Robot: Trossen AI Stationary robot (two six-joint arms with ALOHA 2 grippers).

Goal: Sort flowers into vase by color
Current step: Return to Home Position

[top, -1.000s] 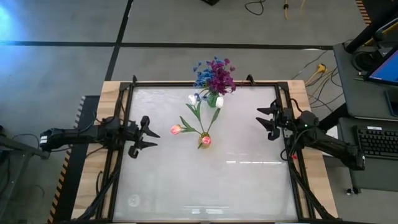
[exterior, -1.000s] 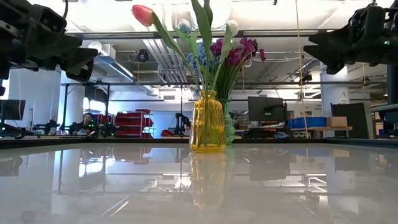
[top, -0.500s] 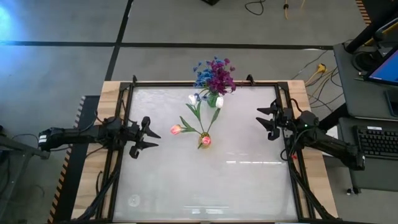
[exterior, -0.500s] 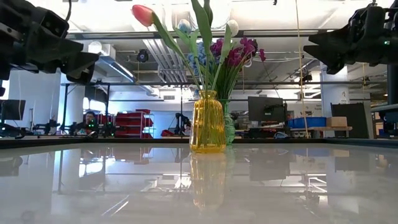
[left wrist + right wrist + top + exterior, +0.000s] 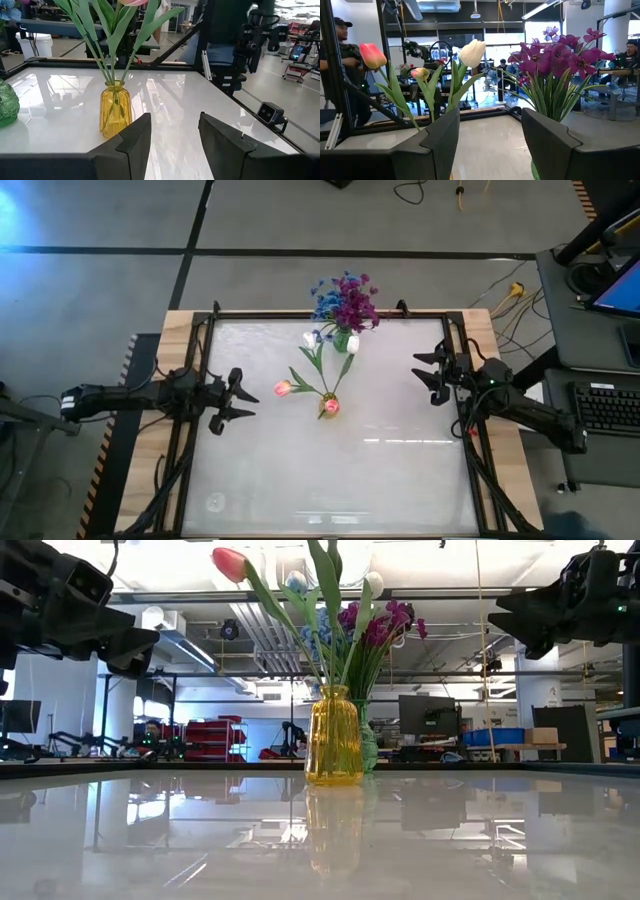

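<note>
Sorting looks complete. The tulips [image 5: 229, 562], pink and white, stand in the yellow vase [image 5: 334, 735] near the middle of the desk [image 5: 330, 480]. Purple blossoms [image 5: 352, 305] and blue blossoms [image 5: 325, 302] rise by the far edge, apparently sharing the green vase [image 5: 6, 105], though overlapping stems make this uncertain. The left tool [image 5: 243, 394] at the left edge and the right tool [image 5: 420, 377] at the right edge are both released and empty. Step in hand: return to rest. The next move calls only for drawing the arms away clear of the stems.

Yellow vase [image 5: 333, 735], green vase [image 5: 6, 105], pink tulip [image 5: 228, 562], white tulip [image 5: 472, 52] — purple blossoms [image 5: 560, 55], blue blossoms [image 5: 324, 302]
</note>
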